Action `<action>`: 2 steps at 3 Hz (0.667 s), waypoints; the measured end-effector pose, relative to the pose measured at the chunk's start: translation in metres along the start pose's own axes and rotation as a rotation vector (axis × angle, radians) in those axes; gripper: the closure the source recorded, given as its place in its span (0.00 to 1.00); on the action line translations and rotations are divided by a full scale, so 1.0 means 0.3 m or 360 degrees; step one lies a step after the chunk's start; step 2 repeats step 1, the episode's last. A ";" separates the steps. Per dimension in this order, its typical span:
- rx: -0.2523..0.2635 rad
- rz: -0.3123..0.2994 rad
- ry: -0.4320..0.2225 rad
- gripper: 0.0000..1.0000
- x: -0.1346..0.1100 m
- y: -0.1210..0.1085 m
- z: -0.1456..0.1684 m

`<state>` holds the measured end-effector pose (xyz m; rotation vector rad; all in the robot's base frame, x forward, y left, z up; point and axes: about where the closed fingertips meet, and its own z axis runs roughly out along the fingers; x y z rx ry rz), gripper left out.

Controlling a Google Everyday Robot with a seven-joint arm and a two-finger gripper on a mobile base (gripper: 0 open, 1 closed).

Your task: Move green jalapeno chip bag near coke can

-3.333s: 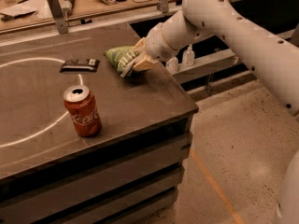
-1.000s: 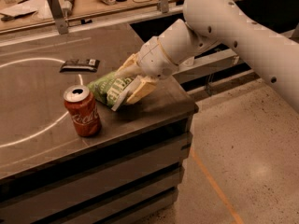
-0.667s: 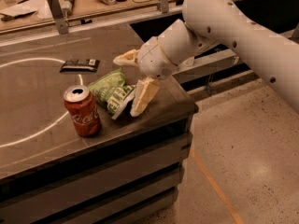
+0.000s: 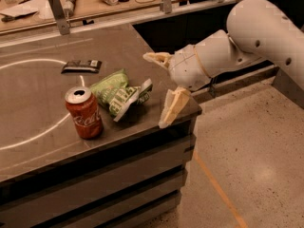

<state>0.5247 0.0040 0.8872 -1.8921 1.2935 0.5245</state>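
Note:
The green jalapeno chip bag lies crumpled on the dark table, just right of the coke can and almost touching it. The can stands upright near the table's front edge, red with white script and a silver top. My gripper is open and empty, to the right of the bag near the table's right edge. One finger points left above the table, the other hangs down over the front right corner. Neither touches the bag.
A flat black packet lies behind the can. A white curved line runs across the tabletop. A counter with small clutter stands behind the table. Bare floor with an orange line lies to the right.
My gripper carried the bag from the back right down to the can, let it go, opened wide and has drawn back to the right. The bag now rests on the table.

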 end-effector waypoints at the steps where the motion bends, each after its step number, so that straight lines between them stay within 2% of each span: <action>1: 0.0031 0.0020 0.0006 0.00 0.025 0.015 -0.038; 2: 0.0031 0.0020 0.0006 0.00 0.025 0.015 -0.038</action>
